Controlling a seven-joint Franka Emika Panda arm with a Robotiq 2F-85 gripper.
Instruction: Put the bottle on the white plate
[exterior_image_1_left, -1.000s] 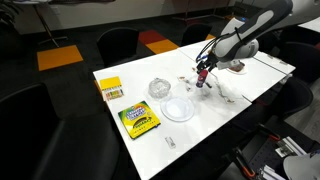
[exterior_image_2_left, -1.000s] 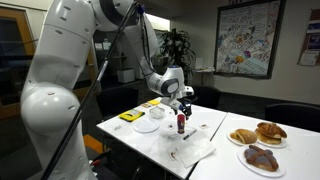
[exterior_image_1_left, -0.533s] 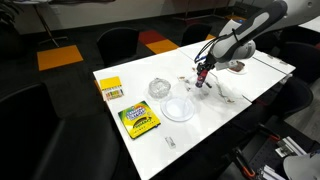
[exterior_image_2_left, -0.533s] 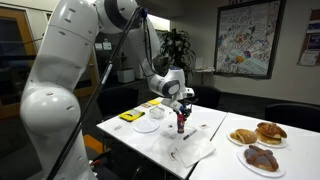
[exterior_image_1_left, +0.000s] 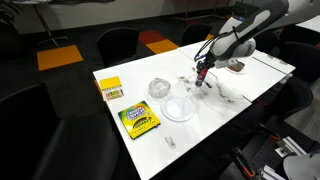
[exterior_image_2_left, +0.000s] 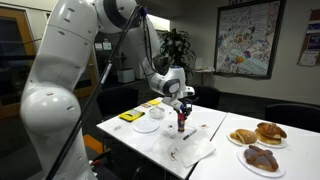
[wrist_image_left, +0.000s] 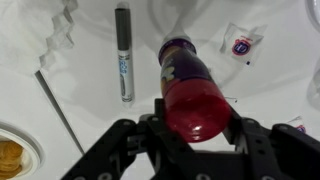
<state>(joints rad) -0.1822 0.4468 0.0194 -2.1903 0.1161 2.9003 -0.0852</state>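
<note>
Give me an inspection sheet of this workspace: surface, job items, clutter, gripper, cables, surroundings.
Surface: white table, crowded with items.
Job's things: bottle gripped at its red base, not yet over the white plate; the plate is bare.
Clutter: glass bowl, crayon box, yellow box, marker, pastry plates.
Gripper: gripper closed on the bottle, a finger on either side.
Cables: dark cable looping by the wrist.
Surroundings: dark chairs, poster, plant.
</note>
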